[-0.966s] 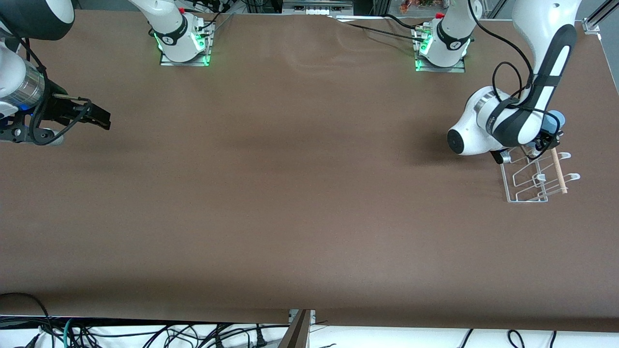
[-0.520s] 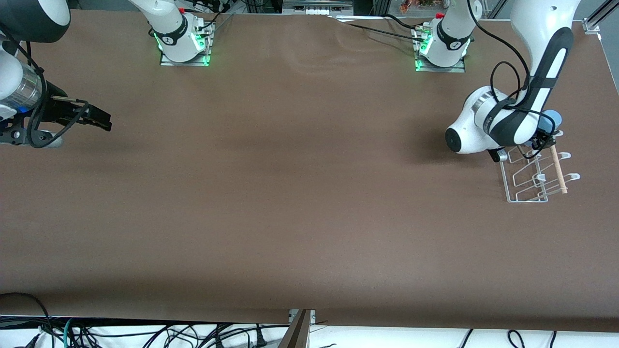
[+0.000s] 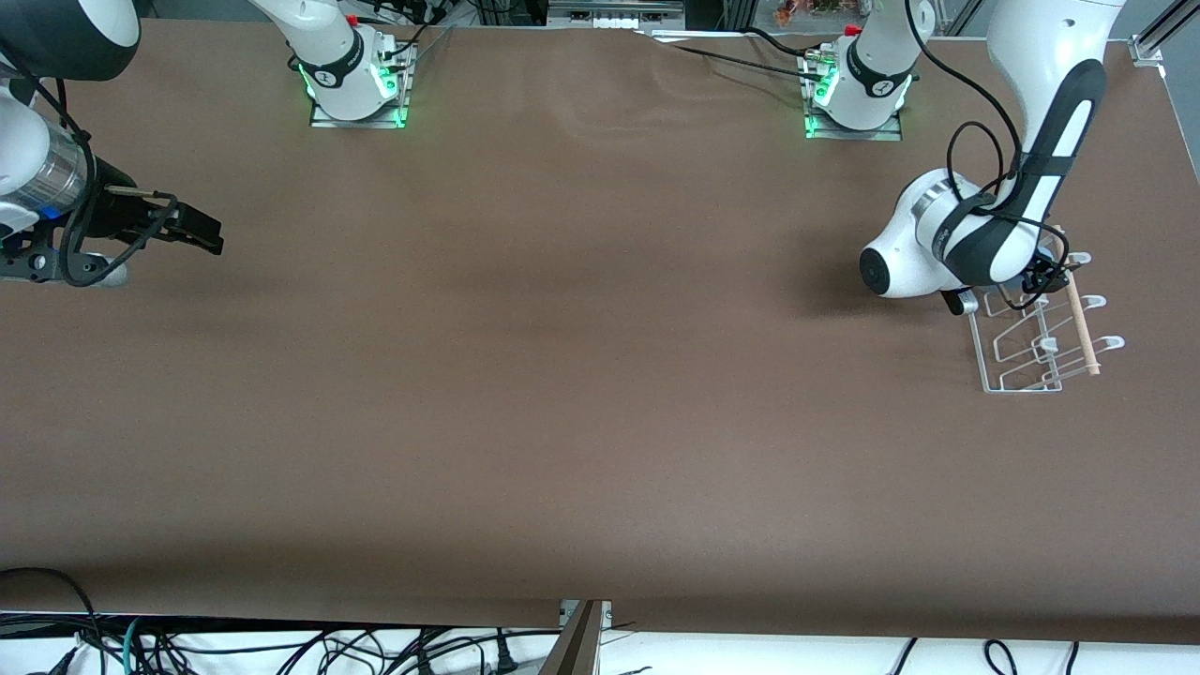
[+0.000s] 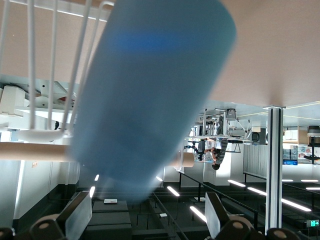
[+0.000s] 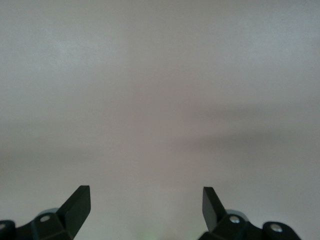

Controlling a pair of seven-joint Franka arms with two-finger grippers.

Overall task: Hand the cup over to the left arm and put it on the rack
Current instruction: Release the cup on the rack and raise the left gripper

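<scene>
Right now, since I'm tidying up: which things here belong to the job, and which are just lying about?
Job: light-blue tapered plastic cup; white wire rack with wooden dowel; left hand, open at the rack; right hand, open, waiting over the brown table.
Lying about: black cables off the table's near edge.

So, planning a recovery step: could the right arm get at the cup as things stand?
Probably not. The right gripper waits open at its own end of the table, while the cup sits at the rack with the left gripper around it.
</scene>
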